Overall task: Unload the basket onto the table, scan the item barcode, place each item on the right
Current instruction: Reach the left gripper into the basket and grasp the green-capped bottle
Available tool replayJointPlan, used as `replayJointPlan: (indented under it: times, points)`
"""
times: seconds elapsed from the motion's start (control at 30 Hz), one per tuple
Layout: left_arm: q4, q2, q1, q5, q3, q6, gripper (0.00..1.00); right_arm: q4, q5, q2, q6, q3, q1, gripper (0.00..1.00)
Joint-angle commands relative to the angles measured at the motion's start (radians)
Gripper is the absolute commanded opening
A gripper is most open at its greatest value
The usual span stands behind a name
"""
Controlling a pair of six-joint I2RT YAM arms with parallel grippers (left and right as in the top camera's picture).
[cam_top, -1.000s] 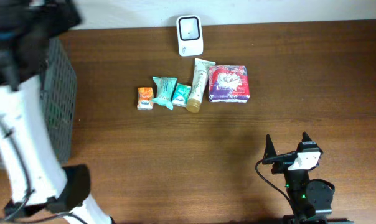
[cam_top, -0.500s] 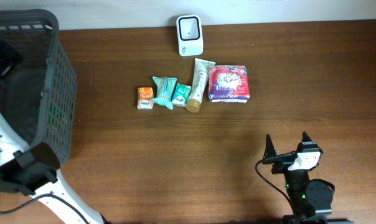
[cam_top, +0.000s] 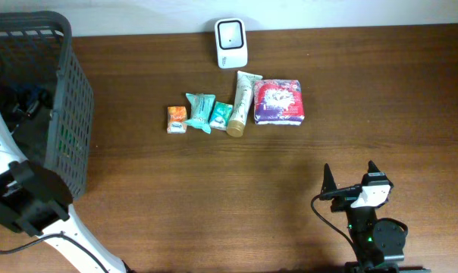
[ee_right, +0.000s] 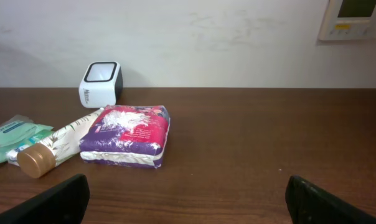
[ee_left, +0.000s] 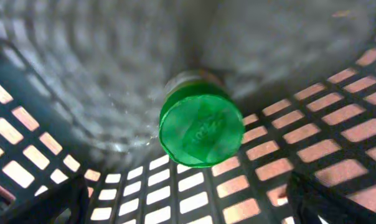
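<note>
Well, left gripper (ee_left: 169, 208) stands wide inside the basket (cam_top: 71, 91), mesh walls close around, green bottle cap (ee_left: 202, 127) just ahead; right gripper (cam_top: 349, 170) (wide, empty) faces open tabletop (cam_top: 214, 197).

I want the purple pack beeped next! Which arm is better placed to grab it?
Right, probably. The right gripper is open and faces the purple pack with nothing between. The left arm is down in the basket, over a green-capped bottle.

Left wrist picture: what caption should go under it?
Green bottle cap seen close up inside the dark mesh basket.
</note>
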Motion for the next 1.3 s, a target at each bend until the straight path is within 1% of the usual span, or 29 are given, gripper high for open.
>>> replayJointPlan:
  times: [0.0,0.17,0.23,0.3,0.47,0.5,0.57,0.6,0.63,0.67,0.7,0.73,0.77,0.8,0.83,0.87,0.9,0.93,0.97,1.0,1.13,1.27]
  points:
    - [0.01,0.008,0.007,0.036,-0.084,-0.013,0.99,-0.001,0.006,-0.006,0.005,-0.009,0.005,0.99]
    - [0.128,0.008,0.008,0.044,-0.177,-0.013,0.99,-0.001,0.006,-0.006,0.005,-0.009,0.005,0.99]
    - [0.175,0.008,0.007,0.089,-0.217,-0.013,0.99,-0.001,0.006,-0.006,0.005,-0.009,0.005,0.99]
    - [0.201,0.009,0.007,0.109,-0.251,-0.013,0.99,-0.001,0.006,-0.006,0.005,-0.009,0.005,0.99]
    - [0.249,0.009,0.007,0.094,-0.32,-0.013,0.99,-0.001,0.006,-0.006,0.005,-0.009,0.005,0.99]
    - [0.249,0.009,0.007,0.077,-0.32,-0.01,0.92,-0.001,0.006,-0.006,0.005,-0.009,0.005,0.99]
    - [0.256,0.009,0.007,-0.006,-0.32,-0.01,0.84,-0.001,0.006,-0.006,0.005,-0.009,0.005,0.99]
    - [0.26,0.009,0.007,-0.036,-0.32,-0.01,0.78,-0.001,0.006,-0.006,0.005,-0.009,0.005,0.99]
    - [0.269,0.009,0.008,-0.072,-0.32,-0.01,0.74,-0.001,0.006,-0.006,0.005,-0.009,0.005,0.99]
    - [0.284,0.009,0.011,-0.113,-0.32,-0.009,0.74,-0.001,0.006,-0.006,0.005,-0.009,0.005,0.99]
    - [0.291,0.009,0.015,-0.13,-0.32,-0.009,0.7,-0.001,0.006,-0.006,0.005,-0.009,0.005,0.99]
    - [0.299,0.009,0.021,-0.14,-0.32,-0.009,0.62,-0.001,0.006,-0.006,0.005,-0.009,0.005,0.99]
    - [0.306,0.009,0.03,-0.14,-0.32,-0.009,0.62,-0.001,0.006,-0.006,0.005,-0.009,0.005,0.99]
    - [0.309,0.009,0.037,-0.14,-0.32,-0.007,0.63,-0.001,0.006,-0.006,0.005,-0.009,0.005,0.98]
    - [0.312,0.009,0.047,-0.132,-0.32,-0.005,0.66,-0.001,0.006,-0.006,0.005,-0.009,0.005,0.99]
    - [0.311,0.009,0.055,-0.111,-0.32,0.012,0.72,-0.001,0.006,-0.006,0.005,-0.009,0.005,0.99]
    - [0.311,0.009,0.061,-0.066,-0.32,0.048,0.8,-0.001,0.006,-0.006,0.005,-0.009,0.005,0.99]
    - [0.308,0.009,0.071,0.026,-0.32,0.074,0.95,-0.001,0.006,-0.006,0.005,-0.009,0.005,0.99]
    - [0.303,0.009,0.073,0.076,-0.32,0.074,1.0,-0.001,0.006,-0.006,0.005,-0.009,0.005,0.99]
    - [0.287,0.009,0.073,0.116,-0.32,0.074,0.99,-0.001,0.006,-0.006,0.005,-0.009,0.005,0.99]
    - [0.244,0.009,0.072,0.122,-0.323,0.074,1.0,-0.001,0.006,-0.006,0.005,-0.009,0.005,0.99]
    - [0.292,0.009,0.072,0.077,-0.394,0.074,0.93,-0.001,0.006,-0.006,0.005,-0.009,0.005,0.99]
